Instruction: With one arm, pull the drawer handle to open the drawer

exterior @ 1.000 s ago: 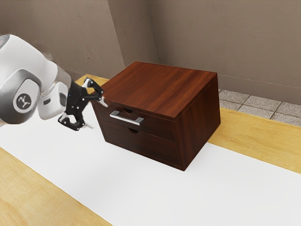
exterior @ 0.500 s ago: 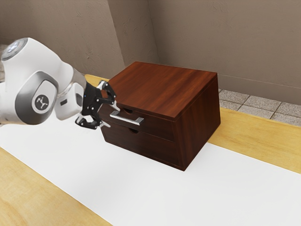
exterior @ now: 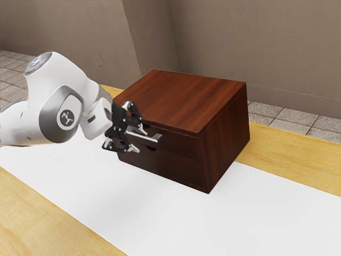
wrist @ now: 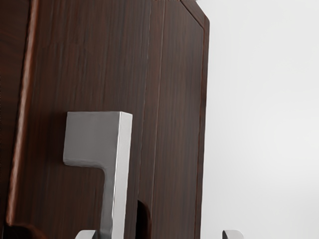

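The black pincer point(exterior: 137, 137) is hovering at the front of the dark wooden cabinet point(exterior: 186, 101), its fingers standing spread and pinching nothing; the silver drawer handle point(exterior: 152, 137) is lying directly ahead of it, with the handle's near end sitting in the gap between the two fingers; in the wrist view the fingertips point(wrist: 232, 234) are showing well apart, and the bar is running much closer to one of them than to the other, though whether it is touching that one cannot be told; the upper drawer point(exterior: 178, 141), which is carrying the handle, is sitting just beyond the pincer, its front flush with the cabinet; a lower drawer point(exterior: 165, 162) is lying just under the pincer's level; the white arm point(exterior: 58, 114) is trailing behind the pincer, and a white mat point(exterior: 160, 213) is spreading beneath it over the wooden table point(exterior: 298, 160)
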{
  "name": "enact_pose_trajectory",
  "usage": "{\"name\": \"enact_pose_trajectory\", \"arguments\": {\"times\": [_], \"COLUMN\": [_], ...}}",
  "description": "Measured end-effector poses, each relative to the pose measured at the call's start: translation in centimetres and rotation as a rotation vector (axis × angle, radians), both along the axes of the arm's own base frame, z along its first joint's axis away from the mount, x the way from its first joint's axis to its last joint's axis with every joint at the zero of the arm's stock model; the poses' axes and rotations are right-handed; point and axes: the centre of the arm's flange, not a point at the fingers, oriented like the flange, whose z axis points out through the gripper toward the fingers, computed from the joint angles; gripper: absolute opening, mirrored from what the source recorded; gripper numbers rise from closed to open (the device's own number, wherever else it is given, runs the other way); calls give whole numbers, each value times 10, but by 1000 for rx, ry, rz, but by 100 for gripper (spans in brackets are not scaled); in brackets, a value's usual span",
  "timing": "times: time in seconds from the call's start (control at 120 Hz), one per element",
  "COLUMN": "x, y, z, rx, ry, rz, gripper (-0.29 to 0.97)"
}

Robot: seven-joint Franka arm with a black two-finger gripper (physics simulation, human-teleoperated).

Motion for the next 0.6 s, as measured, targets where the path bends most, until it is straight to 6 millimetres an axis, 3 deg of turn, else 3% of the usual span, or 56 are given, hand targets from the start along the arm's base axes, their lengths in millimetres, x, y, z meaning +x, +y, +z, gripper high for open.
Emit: {"name": "enact_pose_trajectory", "arguments": {"times": [0.175,0.242,0.392,0.6], "x": [-3,-6,-26,-54], "y": [-1,-1,-6,-2], "z": [4,2,5,-7], "rx": [-15,-20,-18,-10], "ry": [-6,0,-3,22], "rz": [19,23,18,24], "gripper": [17,19,16,17]}}
